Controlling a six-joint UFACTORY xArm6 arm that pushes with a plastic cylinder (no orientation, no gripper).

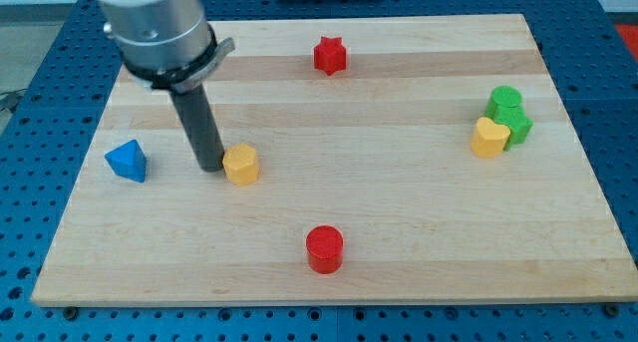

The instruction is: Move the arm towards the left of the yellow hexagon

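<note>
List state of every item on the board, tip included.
my tip: down on the board, at the yellow hexagon's left side, touching or nearly so
yellow hexagon: flat, left of centre
blue triangular block: alone, near the view's left edge
red star: alone, near the view's top
red cylinder: upright, near the view's bottom
yellow heart: against the green blocks
green blocks: clustered together at the view's right

Yellow hexagon (240,165) is a small solid block w/ six-sided top face and short vertical walls, sitting flat on the wooden board (399,232), left of centre and about mid-height in the view. My tip (211,169) is down on the board at the hexagon's left side, just beside it, prob. touching, though can't tell for sure whether there is a gap.
</note>
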